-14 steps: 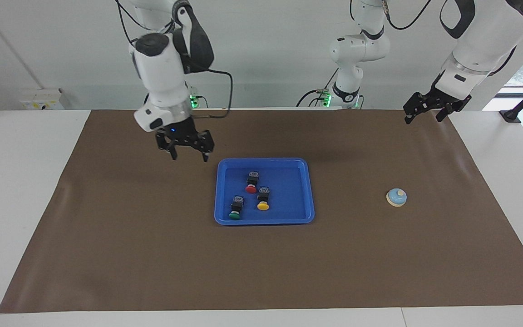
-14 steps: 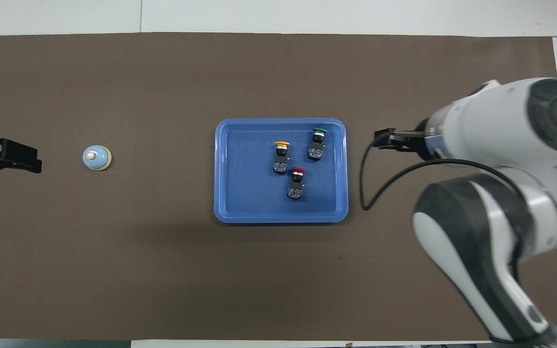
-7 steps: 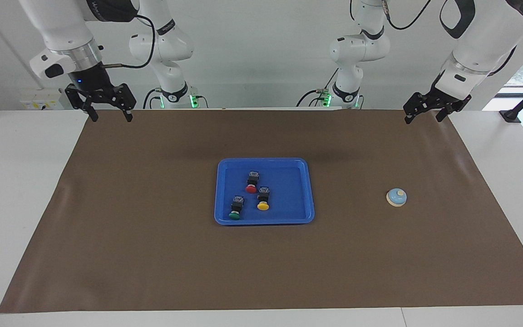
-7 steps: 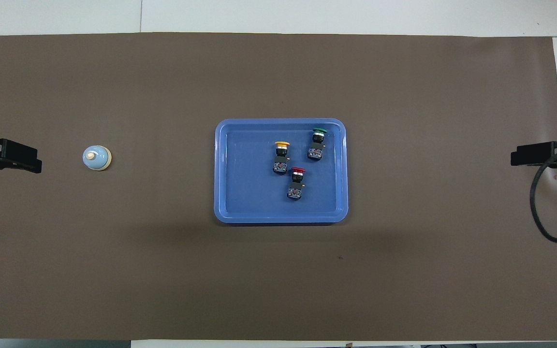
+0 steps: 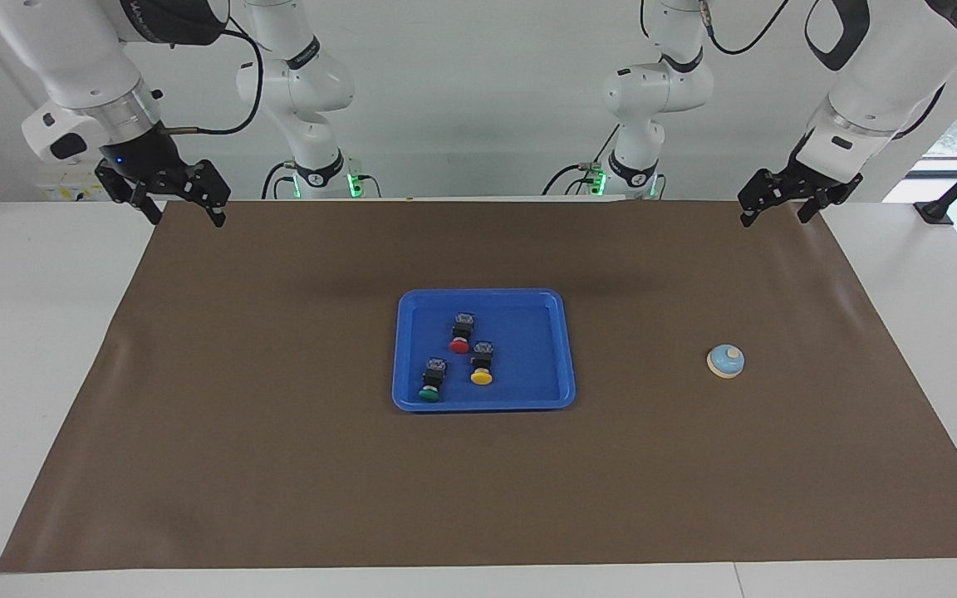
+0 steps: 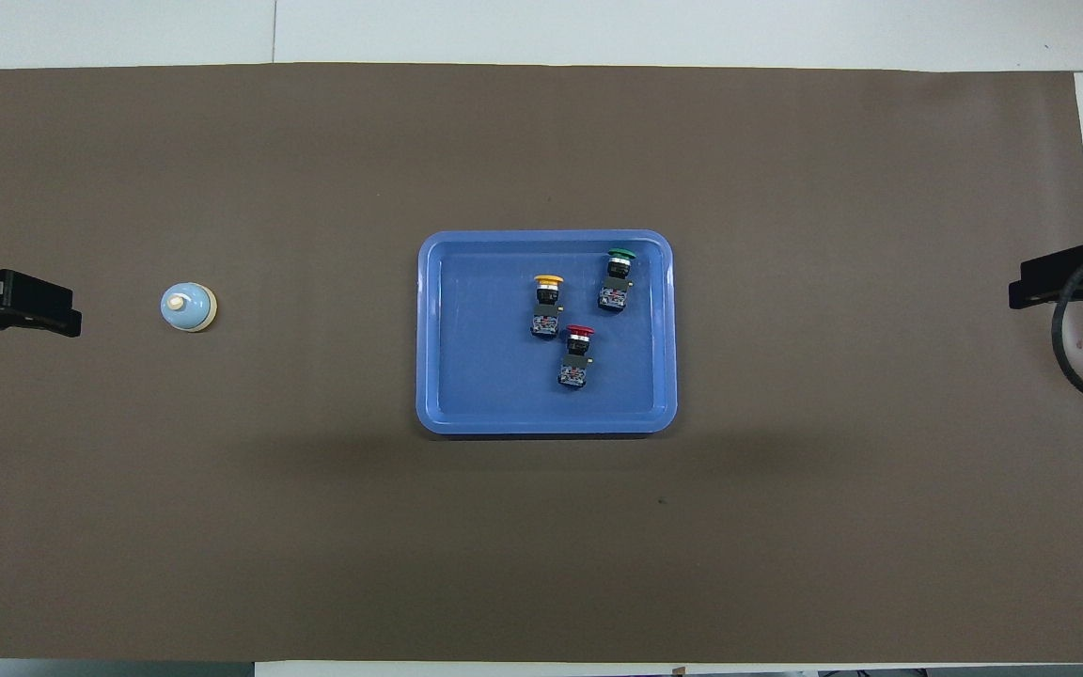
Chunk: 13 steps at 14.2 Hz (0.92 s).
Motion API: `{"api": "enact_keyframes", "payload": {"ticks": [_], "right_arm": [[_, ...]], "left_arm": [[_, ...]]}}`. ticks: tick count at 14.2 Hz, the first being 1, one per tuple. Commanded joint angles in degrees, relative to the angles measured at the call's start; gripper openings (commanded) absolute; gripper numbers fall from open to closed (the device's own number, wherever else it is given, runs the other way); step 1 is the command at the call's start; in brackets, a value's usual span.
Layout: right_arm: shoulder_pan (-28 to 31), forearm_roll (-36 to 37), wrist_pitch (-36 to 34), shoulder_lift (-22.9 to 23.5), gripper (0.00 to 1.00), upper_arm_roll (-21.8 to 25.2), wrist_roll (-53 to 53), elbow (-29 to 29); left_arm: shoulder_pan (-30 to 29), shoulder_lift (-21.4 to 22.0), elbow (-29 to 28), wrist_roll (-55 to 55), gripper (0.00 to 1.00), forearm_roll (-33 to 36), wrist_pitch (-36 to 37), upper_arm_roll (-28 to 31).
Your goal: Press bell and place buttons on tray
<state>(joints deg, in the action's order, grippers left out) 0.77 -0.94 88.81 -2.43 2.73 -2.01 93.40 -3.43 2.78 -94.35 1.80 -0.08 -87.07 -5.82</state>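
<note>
The blue tray [image 5: 483, 294] lies mid-mat; it also shows in the overhead view [image 6: 546, 237]. In it lie the three buttons on their sides: red [image 5: 461, 334], yellow [image 5: 481, 367] and green [image 5: 431, 382]. The light-blue bell [image 5: 726, 360] stands on the mat toward the left arm's end, apart from the tray. My right gripper [image 5: 184, 218] is open and empty, raised over the mat's edge at the right arm's end. My left gripper [image 5: 775, 218] is open and empty, raised over the mat's edge at its own end, where the arm waits.
A brown mat [image 5: 279, 465] covers most of the white table [image 5: 38, 332]. The two arms' bases [image 5: 312, 166] stand at the robots' edge of the table. A black cable [image 6: 1073, 371] loops from the right gripper over the mat's edge.
My right gripper has swung away from beside the tray to the mat's edge at the right arm's end. The left arm, tray, buttons and bell have not moved.
</note>
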Motion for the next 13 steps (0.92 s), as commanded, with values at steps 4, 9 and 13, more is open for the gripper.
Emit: {"api": "enact_keyframes", "payload": {"ticks": [4,9,13], "right_arm": [[0.55,1.89,-0.75,-1.35,1.00,-0.62,2.18,2.40],[0.20,2.79,-0.84,-2.22,1.00,-0.70,3.95,3.98],[0.20,2.79,-0.84,-2.14,1.00,-0.79,4.03,3.63]], "left_arm": [[-0.17,1.09,-1.01,0.04,1.00,0.34,-0.38,0.10],[0.88,1.09,-1.01,0.31,1.00,0.34,0.06,-0.16],[0.80,1.09,-1.28,0.31,0.15,0.26,-2.67,-0.25]]}}
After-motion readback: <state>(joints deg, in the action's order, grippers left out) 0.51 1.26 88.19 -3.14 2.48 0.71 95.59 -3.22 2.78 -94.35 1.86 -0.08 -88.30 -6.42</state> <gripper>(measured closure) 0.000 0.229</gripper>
